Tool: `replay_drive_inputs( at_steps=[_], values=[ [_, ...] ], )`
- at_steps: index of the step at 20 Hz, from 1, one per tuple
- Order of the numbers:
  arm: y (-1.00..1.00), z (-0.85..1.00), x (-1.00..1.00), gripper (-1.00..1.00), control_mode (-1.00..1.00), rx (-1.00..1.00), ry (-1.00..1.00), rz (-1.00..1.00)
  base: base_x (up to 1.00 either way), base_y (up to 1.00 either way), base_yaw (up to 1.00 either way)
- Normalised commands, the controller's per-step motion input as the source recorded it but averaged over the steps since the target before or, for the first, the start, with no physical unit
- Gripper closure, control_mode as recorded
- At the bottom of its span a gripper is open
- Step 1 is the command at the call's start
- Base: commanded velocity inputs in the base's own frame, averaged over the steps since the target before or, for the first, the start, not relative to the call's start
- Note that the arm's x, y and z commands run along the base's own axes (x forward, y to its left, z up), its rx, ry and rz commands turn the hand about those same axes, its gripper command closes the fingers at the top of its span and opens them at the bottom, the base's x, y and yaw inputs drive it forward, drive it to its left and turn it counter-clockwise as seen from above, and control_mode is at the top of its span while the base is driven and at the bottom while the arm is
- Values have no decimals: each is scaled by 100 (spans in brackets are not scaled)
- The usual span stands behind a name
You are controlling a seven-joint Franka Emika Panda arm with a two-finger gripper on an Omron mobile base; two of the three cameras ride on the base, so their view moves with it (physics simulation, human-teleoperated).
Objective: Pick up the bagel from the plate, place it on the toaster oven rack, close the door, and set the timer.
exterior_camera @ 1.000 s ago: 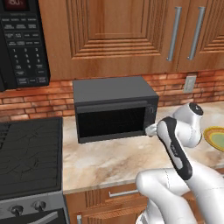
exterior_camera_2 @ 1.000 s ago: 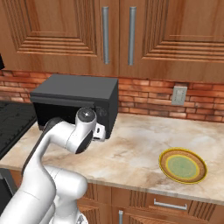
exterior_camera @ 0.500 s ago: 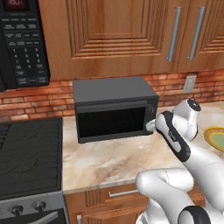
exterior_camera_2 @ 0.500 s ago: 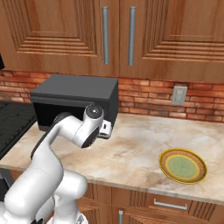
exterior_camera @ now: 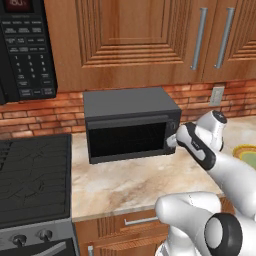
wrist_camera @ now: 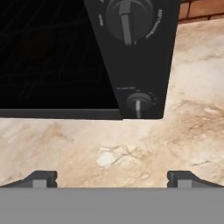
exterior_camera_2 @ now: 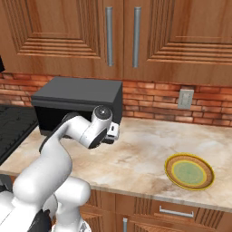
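Jaws: spread wide with nothing between them; the 2 dark fingertips (wrist_camera: 41,178) sit far apart at the bottom of the hand view, above bare marble.
Gripper: the gripper (exterior_camera: 171,141) hangs just beside the right front corner of the toaster oven (exterior_camera: 129,123), near its control panel (wrist_camera: 138,52); in the right base view it shows as a white piece (exterior_camera_2: 112,131) at the oven's right side.
Control panel: 2 dark knobs, a large one (wrist_camera: 127,15) at the top and a small one (wrist_camera: 138,103) lower down, both straight ahead of the fingertips.
Door: the door (exterior_camera: 128,139) stands shut against the oven front, its mesh window dark; what lies behind it cannot be made out.
Plate: the plate (exterior_camera_2: 189,171) lies on the worktop (exterior_camera_2: 136,158) well to the right of the oven, its pale green middle bare.
Surroundings: stove top (exterior_camera: 30,175) left of the oven, black microwave (exterior_camera: 25,47) above it, brick backsplash (exterior_camera_2: 154,104) with a wall outlet (exterior_camera_2: 185,98), and wooden cabinets (exterior_camera_2: 122,36) with 2 steel handles.
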Motion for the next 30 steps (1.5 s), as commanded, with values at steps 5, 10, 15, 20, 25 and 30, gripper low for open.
replay_drive_inputs(
  at_steps=[5, 10, 15, 20, 25, 30],
  values=[
    [0, -23, 9, -100, -100, 0, 0, 0, 0, 0, 0],
    [0, -17, 15, -100, -100, 0, 0, 0, 0, 0, 0],
    [0, -5, 31, -100, -100, 0, 0, 0, 0, 0, 0],
    [-1, -9, 28, -100, -100, 0, 0, 0, 0, 0, 0],
    [-8, -13, 18, -100, -100, 0, 0, 0, 0, 0, 0],
    [-3, -12, 22, -100, -100, 0, 0, 0, 0, 0, 0]
  ],
)
